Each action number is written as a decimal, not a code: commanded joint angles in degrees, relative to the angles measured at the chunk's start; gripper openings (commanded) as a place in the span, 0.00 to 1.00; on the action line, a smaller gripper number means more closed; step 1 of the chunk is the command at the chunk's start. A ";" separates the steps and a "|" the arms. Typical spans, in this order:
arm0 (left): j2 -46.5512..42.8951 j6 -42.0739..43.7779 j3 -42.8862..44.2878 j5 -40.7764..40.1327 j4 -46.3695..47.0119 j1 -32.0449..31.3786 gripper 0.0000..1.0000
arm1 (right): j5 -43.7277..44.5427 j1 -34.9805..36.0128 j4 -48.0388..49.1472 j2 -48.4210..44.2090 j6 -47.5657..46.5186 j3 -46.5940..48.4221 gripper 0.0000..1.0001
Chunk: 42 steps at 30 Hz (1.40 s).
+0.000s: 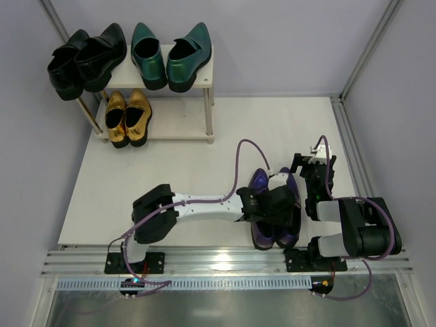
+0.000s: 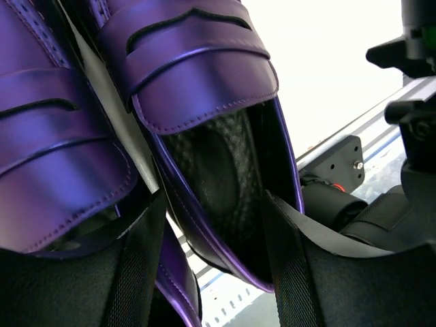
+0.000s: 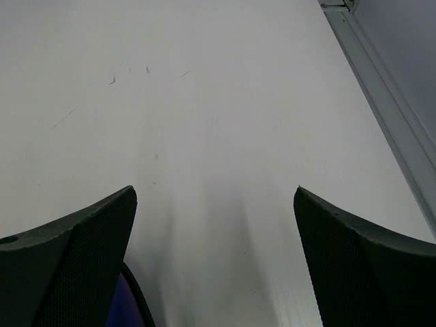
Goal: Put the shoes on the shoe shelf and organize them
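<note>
The purple shoes (image 1: 259, 182) lie side by side near the table's front edge, toes pointing away. My left gripper (image 1: 278, 212) hangs over their heels. In the left wrist view, my left gripper (image 2: 214, 262) is open. The right purple shoe's (image 2: 197, 75) dark heel opening sits between its fingers (image 2: 139, 266). The left purple shoe (image 2: 54, 150) lies beside it. I cannot tell whether either finger touches leather. The shoe shelf (image 1: 184, 129) holds black shoes (image 1: 85, 60) and green shoes (image 1: 170, 56) on top and gold shoes (image 1: 128, 117) below. My right gripper (image 1: 311, 168) (image 3: 214, 225) is open over bare table.
The lower shelf board has free room right of the gold pair. Metal rails (image 1: 225, 262) run along the front edge, and a frame post (image 1: 371, 48) stands at the right. The right arm's base (image 1: 361, 235) sits close to the purple pair.
</note>
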 commanded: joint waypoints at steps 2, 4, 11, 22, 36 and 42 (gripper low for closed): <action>-3.38 3.90 2.05 -4.95 -9.46 -2.30 0.58 | -0.58 -0.24 2.93 -0.78 0.79 0.51 0.97; -4.87 4.88 1.88 -6.80 -8.51 -3.00 0.59 | -0.49 -0.16 2.93 -0.78 0.79 0.51 0.97; -6.55 5.94 2.49 -13.66 -13.24 -4.06 0.61 | -0.58 -0.16 2.93 -0.78 0.79 0.42 0.97; -0.84 6.37 3.55 -5.66 -10.61 -4.06 0.64 | -0.58 -0.16 2.84 -0.78 0.79 0.42 0.97; -7.78 4.18 -0.76 -5.06 -5.34 -2.92 0.93 | -0.58 -0.16 2.93 -0.78 0.79 0.51 0.97; -4.37 3.65 -0.50 -2.85 -2.43 -2.48 0.93 | -0.58 -0.16 2.93 -0.69 0.79 0.42 0.97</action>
